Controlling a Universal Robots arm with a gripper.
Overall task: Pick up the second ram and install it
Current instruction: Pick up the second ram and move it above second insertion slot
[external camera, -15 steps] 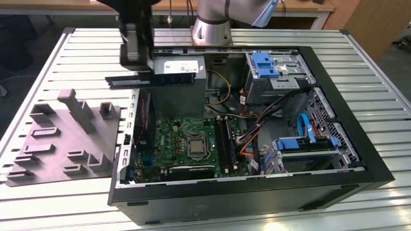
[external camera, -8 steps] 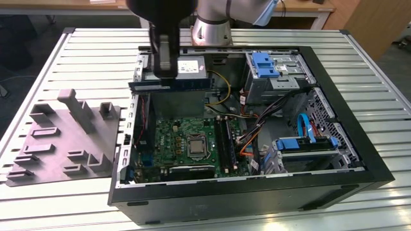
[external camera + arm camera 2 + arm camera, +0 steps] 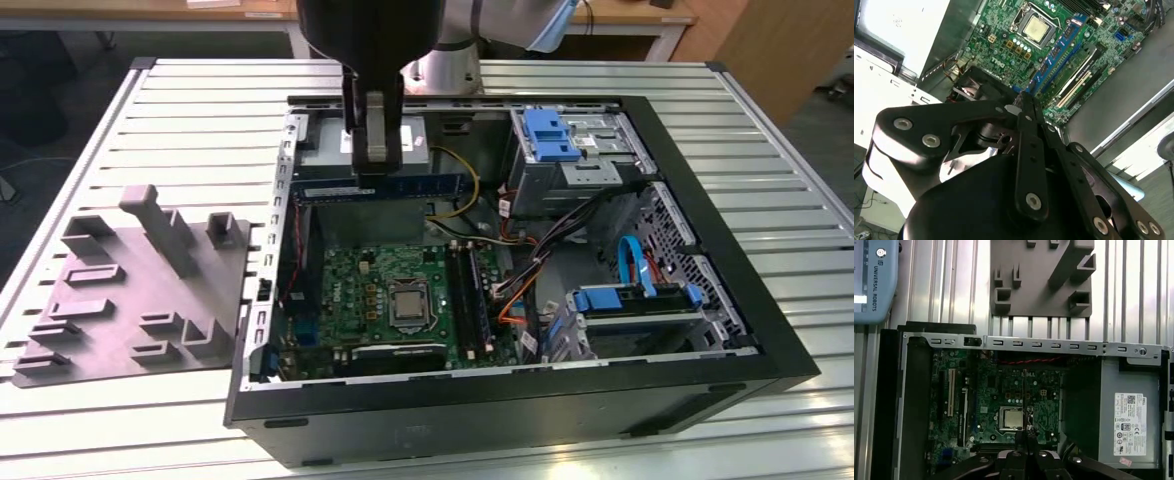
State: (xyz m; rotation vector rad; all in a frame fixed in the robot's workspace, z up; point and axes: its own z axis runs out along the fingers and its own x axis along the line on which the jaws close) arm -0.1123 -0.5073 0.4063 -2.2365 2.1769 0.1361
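The gripper (image 3: 375,172) is closed narrow on the second ram (image 3: 427,188). The fingers pinch its upper long edge approx. in the middle. The stick hangs level, w/ its long side running toward the exterior view's left and right. It is lifted up, not in any slot, over the inside of the computer case (image 3: 534,400), just in front of the grey PSU (image 3: 318,150). In the first wrist view the stick shows edge-on as a thin dark line over the motherboard (image 3: 999,390), passing beside the CPU socket (image 3: 1010,417).

The case lies open on its side. Inside are the green motherboard w/ the CPU socket near its middle, the PSU in one far corner, a drive cage w/ a blue bracket (image 3: 550,135) in the other, and a second blue bracket (image 3: 627,297) lower at the exterior view's right. A bundle of cables (image 3: 521,250) runs between them. Whether a stick already sits in the memory slots, I cannot tell.

The grey moulded tray (image 3: 120,290) lies on the slatted table (image 3: 200,110), just beside the case at the exterior view's left.
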